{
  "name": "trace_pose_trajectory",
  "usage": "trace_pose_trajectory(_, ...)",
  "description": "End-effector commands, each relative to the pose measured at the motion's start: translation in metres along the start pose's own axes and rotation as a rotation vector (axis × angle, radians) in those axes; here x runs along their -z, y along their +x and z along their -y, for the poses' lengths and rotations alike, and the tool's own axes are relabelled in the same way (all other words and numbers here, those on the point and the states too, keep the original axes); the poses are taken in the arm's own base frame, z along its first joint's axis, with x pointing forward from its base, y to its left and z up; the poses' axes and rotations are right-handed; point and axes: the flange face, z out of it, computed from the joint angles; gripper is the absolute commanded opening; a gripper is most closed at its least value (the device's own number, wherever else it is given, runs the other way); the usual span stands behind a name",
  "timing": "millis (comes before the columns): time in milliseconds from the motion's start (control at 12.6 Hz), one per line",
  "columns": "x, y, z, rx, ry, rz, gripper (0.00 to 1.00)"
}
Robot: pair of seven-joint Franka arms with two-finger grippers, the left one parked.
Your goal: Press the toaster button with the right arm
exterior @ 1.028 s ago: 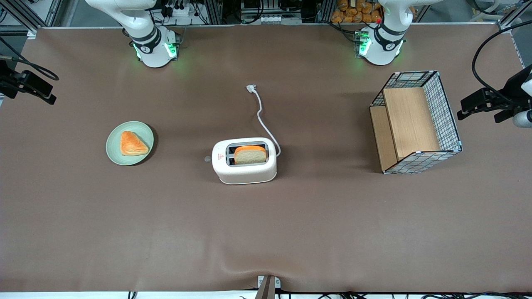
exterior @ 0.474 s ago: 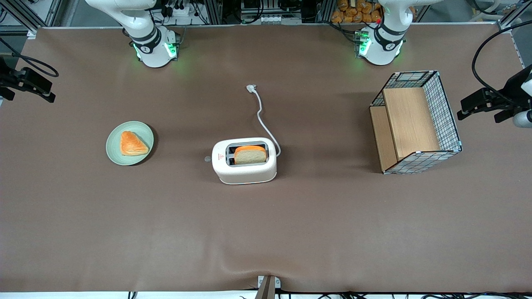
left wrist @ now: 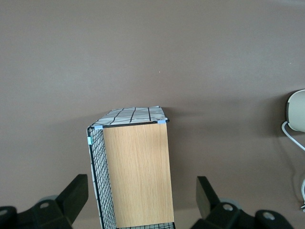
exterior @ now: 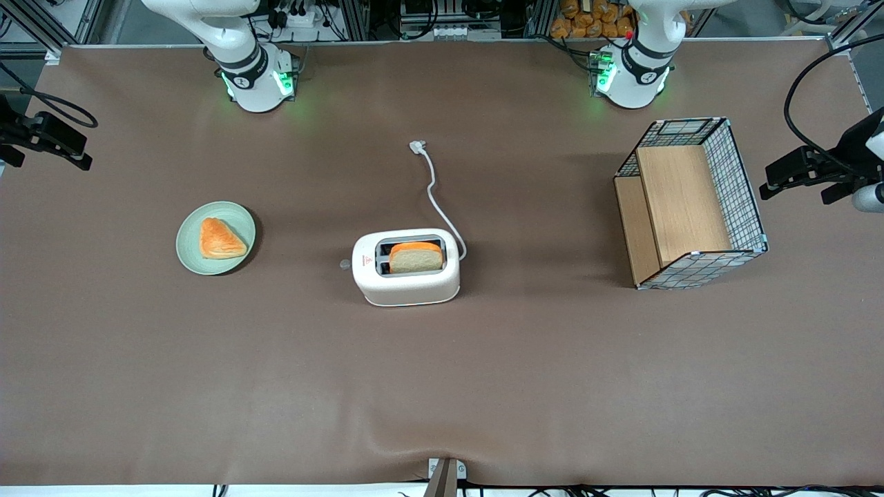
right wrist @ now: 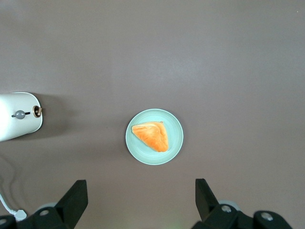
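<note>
Right arm [exterior: 228,41] parked high at its end of the worktop [exterior: 207,386]; claw [right wrist: 141,205] hangs well above the green plate [right wrist: 176,129] holding a pastry [right wrist: 151,136], fingers [right wrist: 74,202] spread apart, holding nothing. Toaster [exterior: 406,276] sits mid-worktop with a bread slice [exterior: 416,257] in one slot and its cord [exterior: 436,197] trailing toward the arm bases. Toaster button [exterior: 344,264] sticks out of the narrow side facing the plate, untouched. Claw well apart from it. Wire-and-wood basket [exterior: 690,203] toward the other arm's end.
</note>
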Motion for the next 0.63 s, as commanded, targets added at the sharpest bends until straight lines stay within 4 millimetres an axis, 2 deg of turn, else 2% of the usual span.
trace_pose_trajectory(0,0.0015,-0.0022,-0.0043,0.009,0.023,0.003,1.0)
trace_pose_trajectory(553,0.0002,-0.0018,0.0006,0.017,0.023,0.005,1.0)
